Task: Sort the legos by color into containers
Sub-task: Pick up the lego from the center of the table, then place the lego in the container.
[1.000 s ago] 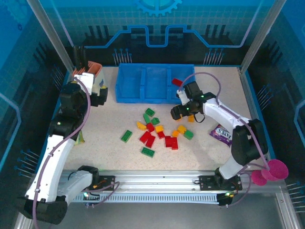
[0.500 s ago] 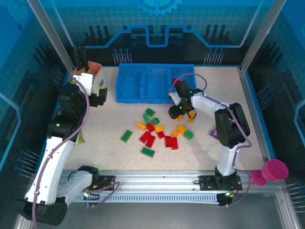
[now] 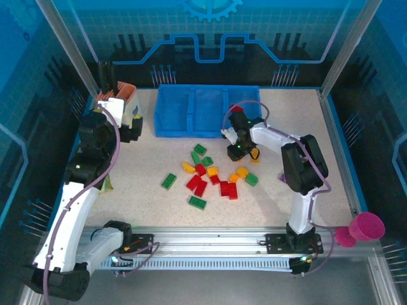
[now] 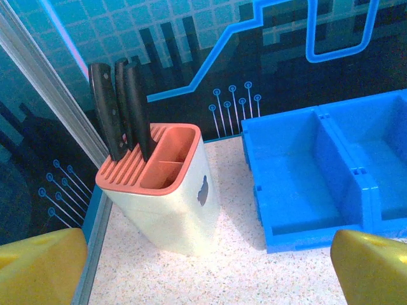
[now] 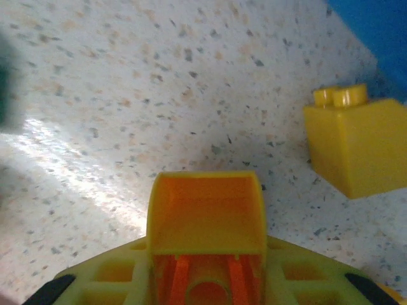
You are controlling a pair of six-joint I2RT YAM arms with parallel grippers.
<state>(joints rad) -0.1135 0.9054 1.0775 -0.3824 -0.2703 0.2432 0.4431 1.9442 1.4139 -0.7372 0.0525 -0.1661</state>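
Beige speckled tabletop (image 3: 147, 160), blue circuit-patterned walls (image 3: 273, 25)

Right gripper (image 3: 240, 150) (jaws wide a second ago) has closed on an orange-yellow lego (image 5: 206, 219) as its arm (image 3: 300, 164) folded inward.

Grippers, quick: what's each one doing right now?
Left gripper: open, holding nothing.
Right gripper: shut on an orange brick.
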